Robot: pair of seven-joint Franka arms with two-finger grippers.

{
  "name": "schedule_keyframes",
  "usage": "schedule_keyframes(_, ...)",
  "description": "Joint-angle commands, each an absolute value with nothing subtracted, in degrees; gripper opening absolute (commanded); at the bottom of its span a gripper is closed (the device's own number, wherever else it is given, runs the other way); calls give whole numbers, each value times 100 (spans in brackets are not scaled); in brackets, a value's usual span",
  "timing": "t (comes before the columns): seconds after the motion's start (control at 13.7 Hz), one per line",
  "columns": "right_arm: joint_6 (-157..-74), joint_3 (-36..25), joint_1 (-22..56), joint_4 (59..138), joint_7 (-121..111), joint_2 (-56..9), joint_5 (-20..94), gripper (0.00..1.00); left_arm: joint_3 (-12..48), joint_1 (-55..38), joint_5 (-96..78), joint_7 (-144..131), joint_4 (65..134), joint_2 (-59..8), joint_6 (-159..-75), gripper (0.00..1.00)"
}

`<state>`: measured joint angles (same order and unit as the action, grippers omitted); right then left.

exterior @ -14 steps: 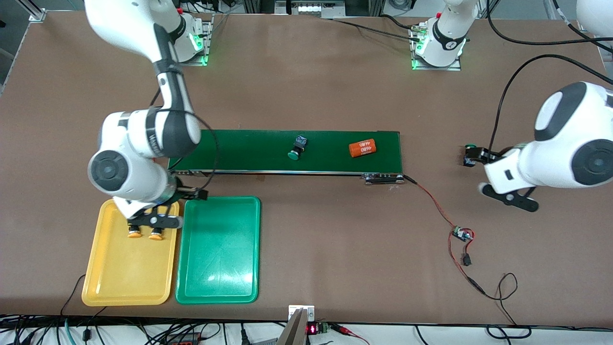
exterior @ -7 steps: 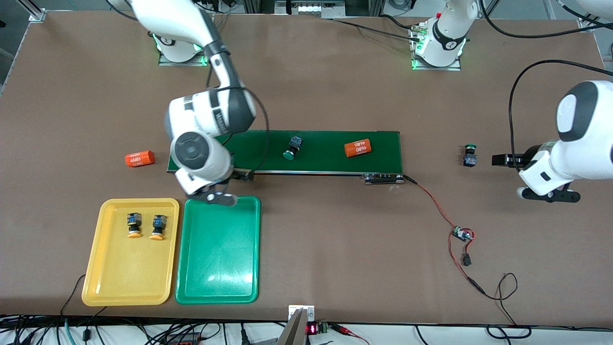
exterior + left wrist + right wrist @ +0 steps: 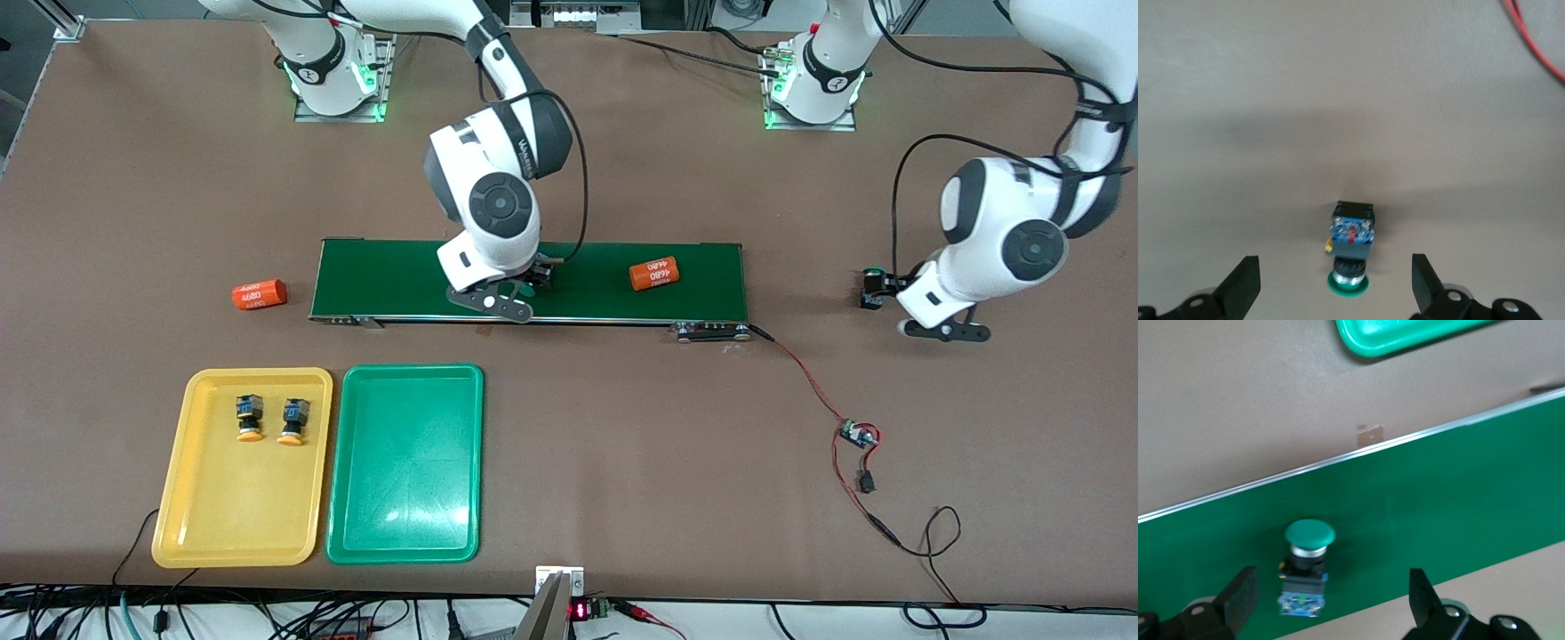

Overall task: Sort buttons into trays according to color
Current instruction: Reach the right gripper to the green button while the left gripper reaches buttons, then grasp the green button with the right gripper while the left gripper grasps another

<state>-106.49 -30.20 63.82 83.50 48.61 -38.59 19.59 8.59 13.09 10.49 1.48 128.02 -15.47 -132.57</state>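
Two yellow-orange buttons (image 3: 248, 418) (image 3: 292, 420) lie in the yellow tray (image 3: 204, 516). The green tray (image 3: 404, 480) beside it holds nothing. A green button (image 3: 1306, 568) lies on the dark-green conveyor belt (image 3: 391, 276). My right gripper (image 3: 533, 277) (image 3: 1331, 603) is open above it, still clear of the belt, and largely hides it in the front view. A second green button (image 3: 870, 289) (image 3: 1351, 245) lies on the bare table past the belt's end, toward the left arm's end. My left gripper (image 3: 892, 289) (image 3: 1335, 290) is open, with the button still below its fingers.
One orange cylinder (image 3: 653, 274) with white print lies on the belt. Another (image 3: 259, 294) lies on the table off the belt's other end. A red and black wire with a small circuit board (image 3: 856, 435) runs from the belt across the table toward the front camera.
My right arm has swung from the yellow tray to the belt, over the green button. My left gripper backed off its button, then returned. The belt carried cylinder and button toward the right arm's end.
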Motion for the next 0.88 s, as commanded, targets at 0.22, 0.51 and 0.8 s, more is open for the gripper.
schedule_keyframes(0.22,-11197,-3050,6627,8472,5195,-4306,2004,100,721,1257,958,604,13148,-2003,-14158,100)
schedule_keyframes(0.51,-11417,-3050,6715,8754,5229,-4342,2021,47,685,1266,958,686,13183,-2135,-14159,70)
schedule_keyframes(0.8,-11364,-3067,6619,8719,5265,-4254,2021,2,694,1266,958,624,13096,-2005,-13714,26)
